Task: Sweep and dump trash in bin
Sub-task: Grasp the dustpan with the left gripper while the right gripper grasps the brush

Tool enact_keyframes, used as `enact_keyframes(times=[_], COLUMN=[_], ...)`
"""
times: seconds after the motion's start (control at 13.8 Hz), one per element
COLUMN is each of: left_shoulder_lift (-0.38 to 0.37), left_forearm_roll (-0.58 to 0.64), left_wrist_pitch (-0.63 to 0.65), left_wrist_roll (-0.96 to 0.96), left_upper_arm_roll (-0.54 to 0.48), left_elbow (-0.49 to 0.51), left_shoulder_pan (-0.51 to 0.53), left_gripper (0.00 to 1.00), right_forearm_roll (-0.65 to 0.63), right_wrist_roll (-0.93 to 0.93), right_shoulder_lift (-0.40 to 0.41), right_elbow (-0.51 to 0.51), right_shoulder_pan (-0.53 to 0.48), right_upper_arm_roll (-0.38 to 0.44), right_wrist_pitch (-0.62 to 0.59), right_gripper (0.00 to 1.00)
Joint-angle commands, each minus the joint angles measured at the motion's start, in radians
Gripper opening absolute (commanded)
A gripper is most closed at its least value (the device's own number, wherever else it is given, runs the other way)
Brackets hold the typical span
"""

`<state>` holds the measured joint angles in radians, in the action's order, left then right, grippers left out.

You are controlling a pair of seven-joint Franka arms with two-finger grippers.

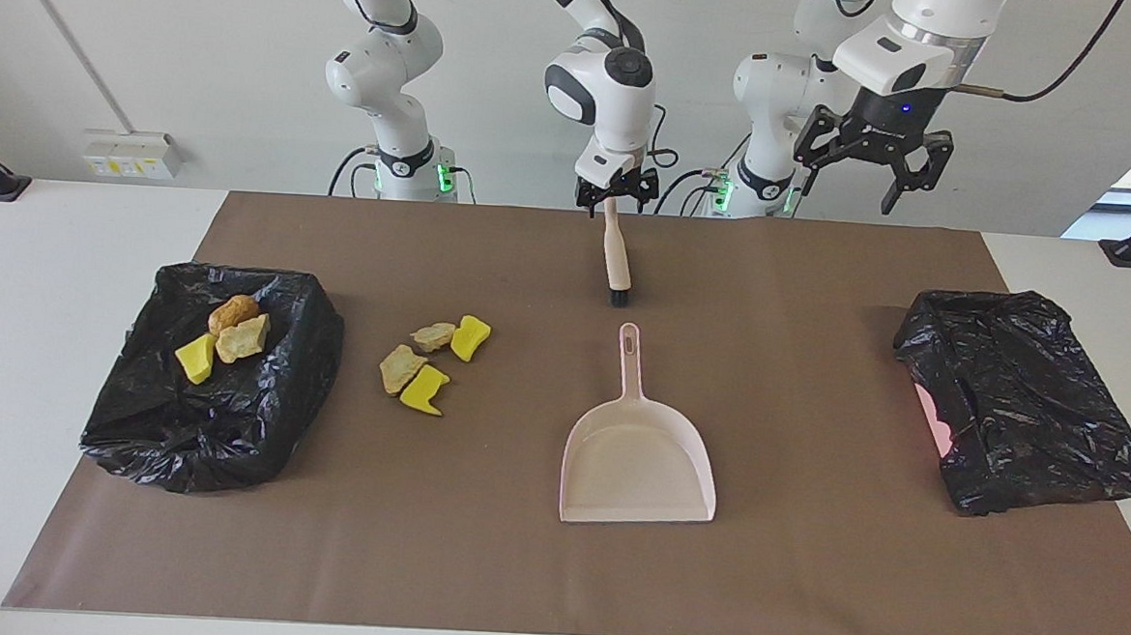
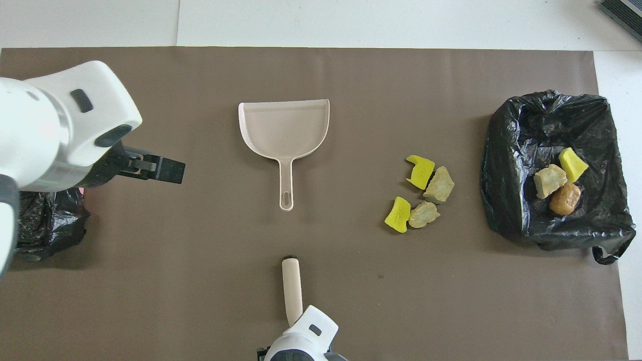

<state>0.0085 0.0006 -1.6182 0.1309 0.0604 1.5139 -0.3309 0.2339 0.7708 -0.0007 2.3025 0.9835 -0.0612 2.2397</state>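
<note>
Liable to scatter under a hasty brush (image 1: 615,257) stroke: four loose trash lumps (image 1: 428,359), spongy yellow and stony tan, clustered between the pink dustpan (image 1: 637,466) and the black-bagged bin (image 1: 211,434); three more lie inside. Dustpan unheld, prone to sliding. Right gripper (image 1: 615,196) at the brush's handle end, grip unreadable. Left gripper (image 1: 848,182) aloft, fingers spread, empty.

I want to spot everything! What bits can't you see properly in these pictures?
- Overhead view: the left arm covers most of the black bag beneath it.
- Overhead view: the right gripper hides under its own wrist at the bottom edge.
- Facing view: too small to tell whether it touches the brush.
- Pink thing under that bag: mostly covered, both views.
</note>
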Motion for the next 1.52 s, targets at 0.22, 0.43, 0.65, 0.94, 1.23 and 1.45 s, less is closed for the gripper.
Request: enact_keyframes(times=[0.22, 0.43, 0.65, 0.94, 1.23, 1.45], left_shoulder_lift=[0.183, 0.298, 0.280, 0.283, 0.286, 0.280], left_forearm_roll=[0.010, 0.036, 0.036, 0.036, 0.035, 0.024], left_wrist_pitch=[-0.317, -0.466, -0.577, -0.640, -0.654, -0.644], left_wrist_roll=[0.238, 0.332, 0.332, 0.329, 0.322, 0.325], left_upper_arm_roll=[-0.014, -0.014, -0.014, -0.014, -0.013, -0.011], left_elbow=[0.109, 0.144, 0.287, 0.342, 0.353, 0.376], left_shoulder_pan=[-0.143, -0.211, -0.223, -0.221, -0.218, -0.221], left_gripper=[1.00, 1.00, 1.00, 1.00, 0.91, 0.69], right_forearm_roll=[0.033, 0.033, 0.033, 0.016, -0.031, -0.053], right_wrist_roll=[0.010, 0.005, 0.004, -0.042, -0.137, -0.237], right_shoulder_lift=[-0.074, -0.071, -0.055, -0.061, -0.171, -0.270], right_elbow=[0.084, 0.083, 0.080, 0.055, 0.034, 0.034], right_shoulder_pan=[0.033, 0.034, 0.035, -0.011, -0.129, -0.250], right_upper_arm_roll=[0.003, 0.003, 0.003, 0.008, 0.012, 0.014], right_wrist_pitch=[0.018, 0.026, 0.038, -0.024, -0.230, -0.366], right_gripper=[0.88, 0.35, 0.00, 0.00, 0.00, 0.00])
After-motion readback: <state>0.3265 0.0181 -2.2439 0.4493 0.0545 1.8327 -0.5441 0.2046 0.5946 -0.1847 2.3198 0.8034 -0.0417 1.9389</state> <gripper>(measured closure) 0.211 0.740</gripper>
